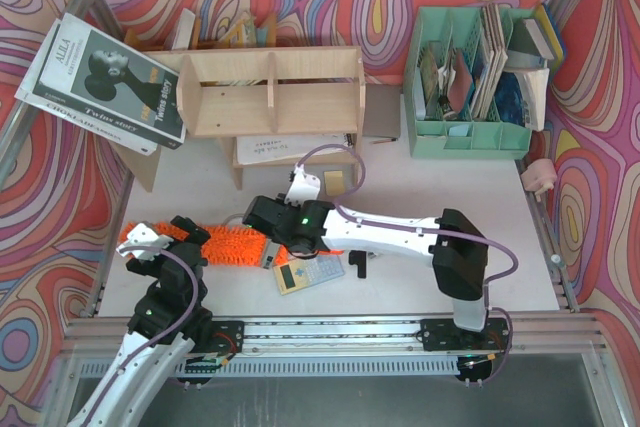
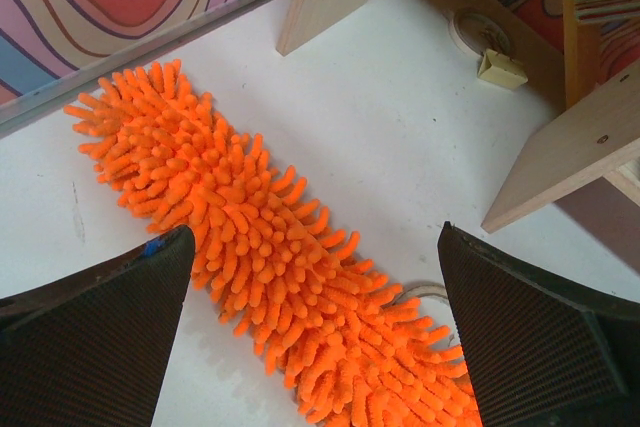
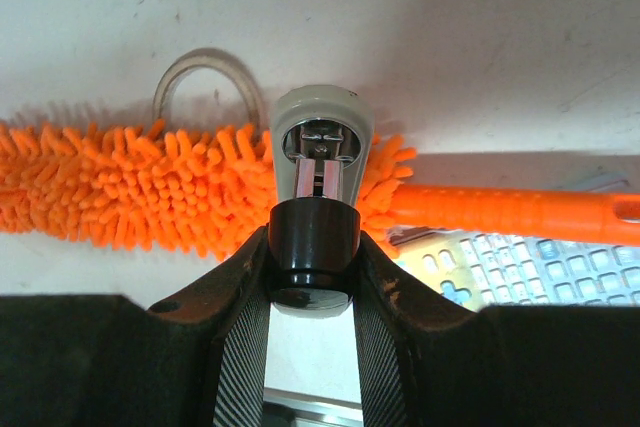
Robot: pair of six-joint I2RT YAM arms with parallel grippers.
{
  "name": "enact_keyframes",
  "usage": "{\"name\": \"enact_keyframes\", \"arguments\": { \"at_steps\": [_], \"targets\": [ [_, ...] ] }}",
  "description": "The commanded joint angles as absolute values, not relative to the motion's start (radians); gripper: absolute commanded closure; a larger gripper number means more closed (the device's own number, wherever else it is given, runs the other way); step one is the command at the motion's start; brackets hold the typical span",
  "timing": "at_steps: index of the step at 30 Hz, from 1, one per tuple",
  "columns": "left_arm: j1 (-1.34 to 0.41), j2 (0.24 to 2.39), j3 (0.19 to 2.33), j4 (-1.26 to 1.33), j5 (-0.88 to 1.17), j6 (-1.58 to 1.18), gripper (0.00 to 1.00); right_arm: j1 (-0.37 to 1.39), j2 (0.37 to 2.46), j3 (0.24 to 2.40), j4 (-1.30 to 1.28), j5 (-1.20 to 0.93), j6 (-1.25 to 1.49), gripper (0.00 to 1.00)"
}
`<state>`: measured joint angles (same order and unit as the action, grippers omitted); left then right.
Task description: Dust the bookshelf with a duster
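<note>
Orange duster (image 1: pixel 235 244) lies flat on tabletop (image 1: pixel 420 197), near bookshelf (image 1: pixel 270 97). My left fingers (image 2: pixel 120 327) gape wide over its fluff. My right fingers (image 3: pixel 235 367) pinch a small black-and-grey object (image 3: pixel 312 237). I'd grip the handle (image 3: pixel 500 212) squarely, not the fluff.

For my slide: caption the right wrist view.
Right gripper pinches a black-and-grey knob; orange duster and calculator lie beyond it.

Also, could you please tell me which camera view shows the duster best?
Top external: the duster shows its head's full length, though the arms hide parts and the handle. Left wrist shows only fluff; right wrist, some fluff plus handle.
</note>
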<state>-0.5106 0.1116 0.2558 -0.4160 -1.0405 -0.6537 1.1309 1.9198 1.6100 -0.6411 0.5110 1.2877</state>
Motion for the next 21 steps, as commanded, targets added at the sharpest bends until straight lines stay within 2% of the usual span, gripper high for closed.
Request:
{"name": "enact_keyframes", "arguments": {
  "at_steps": [1, 21],
  "targets": [
    [-0.512, 0.118, 0.236, -0.393, -1.030, -0.636, 0.01, 1.095, 1.821, 1.569, -0.637, 0.559, 1.354, 1.00],
    [-0.512, 0.138, 0.236, -0.374, -1.022, -0.629, 0.02, 0.959, 1.610, 1.367, -0.687, 0.557, 1.510, 1.00]
  ]
}}
